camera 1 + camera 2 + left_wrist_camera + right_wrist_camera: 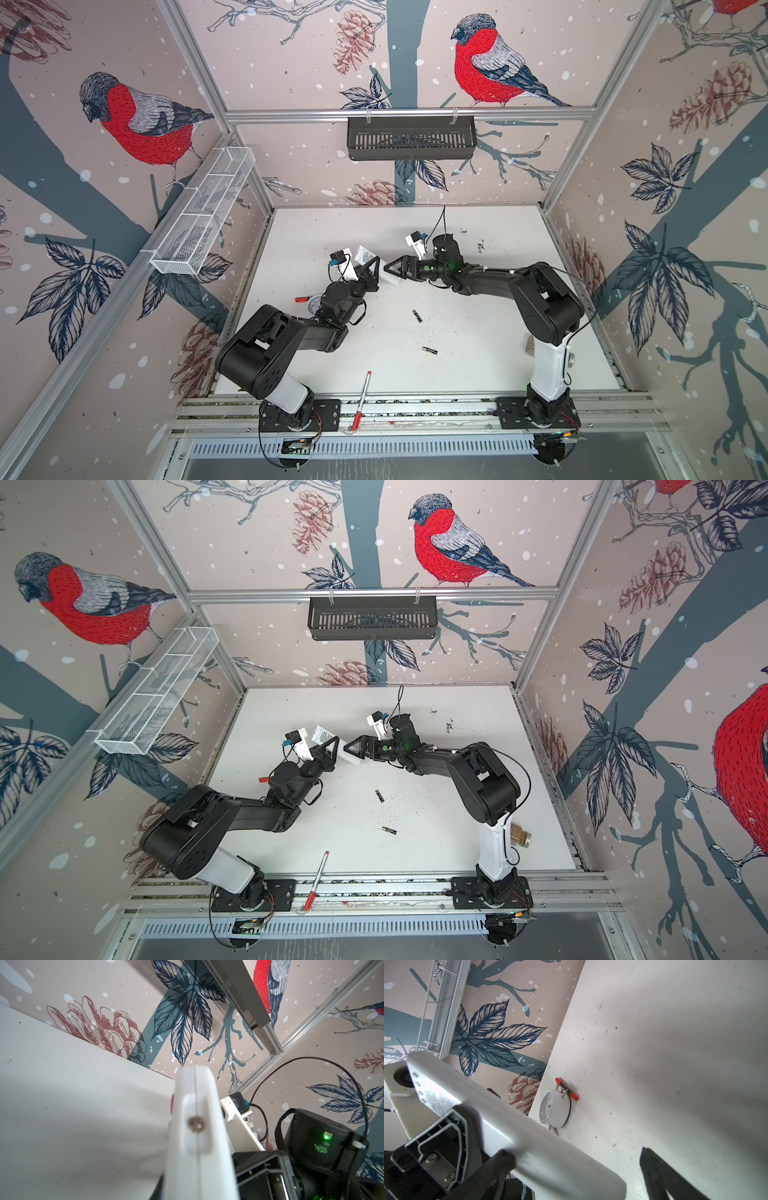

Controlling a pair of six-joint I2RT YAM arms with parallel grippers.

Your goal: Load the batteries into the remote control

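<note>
The remote control (pixel 197 1136) fills the left wrist view. It is seen end-on and turned on its edge, with its seam running up the middle and a small round lens set in the end (a red button just shows on one side). The left gripper (pixel 375 267) is clenched on it and holds it over the far middle of the table (pixel 478 332). In both top views the white body sticks out on either side of the jaws, with a printed label on the farther part (pixel 322 734).

The right gripper (pixel 391 272) faces it from the opposite side with its jaws spread wide. In the right wrist view the remote control (pixel 529 1130) runs between them, close against one finger (pixel 496 1163) and clear of the other (pixel 660 1174), so this gripper is released.

The batteries (pixel 417 316) lie loose on the table, nearer the front than the grippers and well apart from the remote control. The second one (pixel 430 351) lies further front, apart from the first. A pen (pixel 361 401) lies across the front edge. A round clock (pixel 554 1108) sits near the left edge with a red-tipped marker (pixel 566 1088) just beside it.
</note>
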